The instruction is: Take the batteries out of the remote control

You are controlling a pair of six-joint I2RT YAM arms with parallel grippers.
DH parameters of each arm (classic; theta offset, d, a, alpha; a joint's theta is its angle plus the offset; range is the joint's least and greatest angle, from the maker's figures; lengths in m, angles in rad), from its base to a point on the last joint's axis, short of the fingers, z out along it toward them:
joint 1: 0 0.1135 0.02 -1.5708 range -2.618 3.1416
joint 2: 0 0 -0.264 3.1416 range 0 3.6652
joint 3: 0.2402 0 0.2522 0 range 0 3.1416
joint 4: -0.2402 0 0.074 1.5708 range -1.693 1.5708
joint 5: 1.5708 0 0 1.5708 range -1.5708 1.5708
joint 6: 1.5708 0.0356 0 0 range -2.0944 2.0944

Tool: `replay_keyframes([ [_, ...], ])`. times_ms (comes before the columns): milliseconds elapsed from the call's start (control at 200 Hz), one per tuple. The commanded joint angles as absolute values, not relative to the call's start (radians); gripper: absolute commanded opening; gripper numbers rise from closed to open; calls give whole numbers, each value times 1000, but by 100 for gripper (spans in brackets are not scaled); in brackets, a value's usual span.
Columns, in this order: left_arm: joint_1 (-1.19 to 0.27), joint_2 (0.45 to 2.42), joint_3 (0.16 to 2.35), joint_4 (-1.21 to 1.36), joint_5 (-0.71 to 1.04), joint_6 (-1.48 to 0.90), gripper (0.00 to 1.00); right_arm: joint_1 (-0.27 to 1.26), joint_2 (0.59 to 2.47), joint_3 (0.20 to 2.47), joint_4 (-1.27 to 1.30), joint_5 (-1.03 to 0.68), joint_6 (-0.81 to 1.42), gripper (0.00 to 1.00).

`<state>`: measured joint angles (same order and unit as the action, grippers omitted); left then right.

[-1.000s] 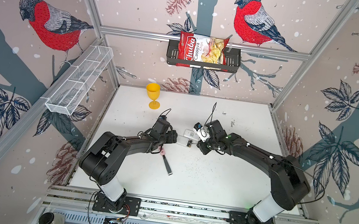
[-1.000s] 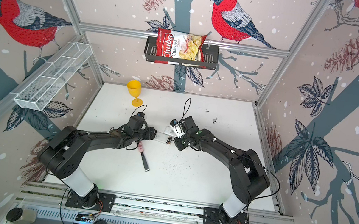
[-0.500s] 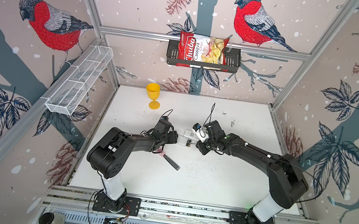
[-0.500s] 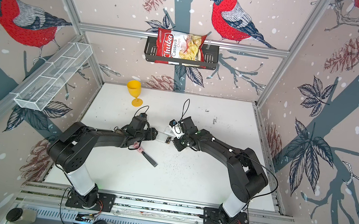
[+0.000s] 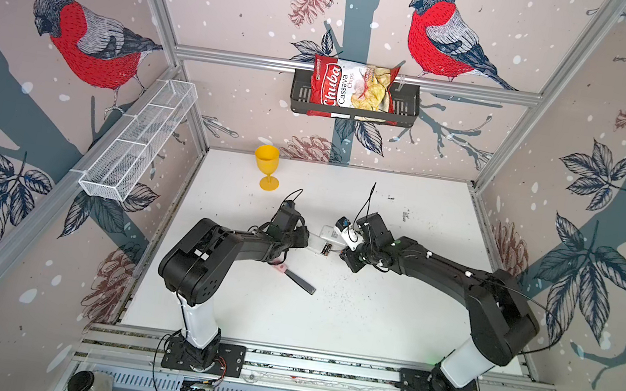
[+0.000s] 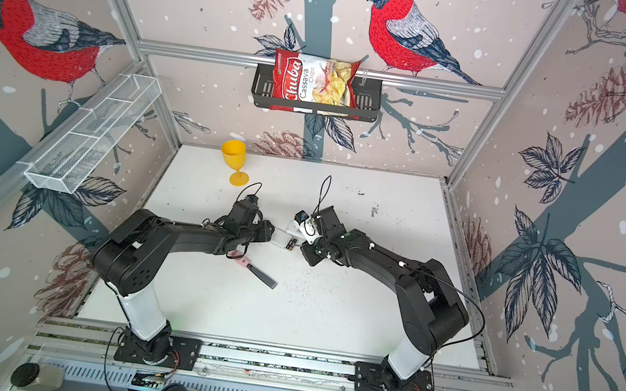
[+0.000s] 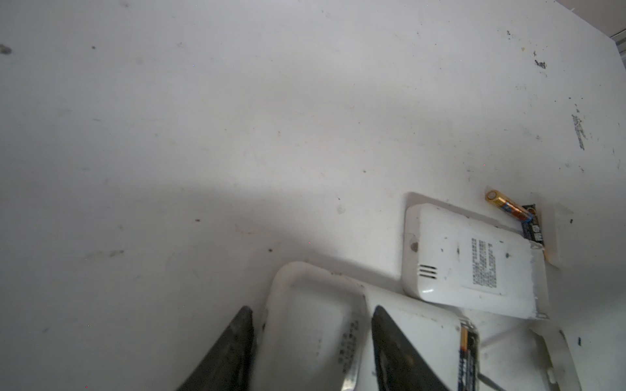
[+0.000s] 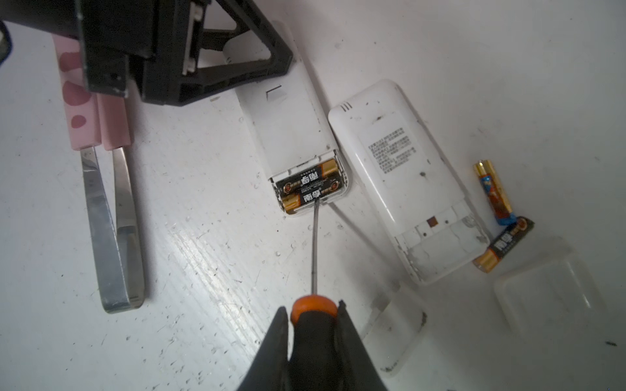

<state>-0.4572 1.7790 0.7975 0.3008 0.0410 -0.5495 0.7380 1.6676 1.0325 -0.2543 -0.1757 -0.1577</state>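
A white remote control (image 8: 288, 128) lies on its face with its end compartment uncovered. Two batteries (image 8: 311, 186) sit in it, black with gold ends. My right gripper (image 8: 313, 311) is shut on an orange-and-black screwdriver (image 8: 315, 304), and its tip touches the nearer battery. My left gripper (image 7: 312, 309) straddles the remote's (image 7: 315, 321) other end, fingers apart; I cannot tell whether they press it. Both top views show the remote (image 5: 317, 241) (image 6: 279, 238) between the left gripper (image 5: 302, 239) (image 6: 265, 233) and the right gripper (image 5: 344, 254) (image 6: 305, 248).
A second white remote (image 8: 399, 176) with a bare compartment lies alongside, two loose batteries (image 8: 494, 193) (image 8: 504, 243) past it. Clear covers (image 8: 548, 291) rest nearby. Pink-handled tweezers (image 8: 105, 203) (image 5: 293, 275) lie beside the left arm. A yellow goblet (image 5: 267, 164) stands at the back.
The left gripper's jaws have narrowed around the remote's end and its arm has shifted a little. The tweezers on the table have swung to a flatter angle. The right arm has stayed put.
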Motion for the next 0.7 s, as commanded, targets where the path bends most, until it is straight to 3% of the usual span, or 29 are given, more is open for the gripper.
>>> replay_keyframes([
  [0, -459, 1795, 802, 261, 65, -547, 52, 738, 1655, 1031, -207, -267, -170, 0],
  [205, -458, 1811, 808, 259, 66, -545, 45, 730, 1673, 1026, -208, -279, -162, 0],
  [695, -459, 1801, 801, 252, 56, -543, 42, 710, 1622, 978, -124, -295, -117, 0],
])
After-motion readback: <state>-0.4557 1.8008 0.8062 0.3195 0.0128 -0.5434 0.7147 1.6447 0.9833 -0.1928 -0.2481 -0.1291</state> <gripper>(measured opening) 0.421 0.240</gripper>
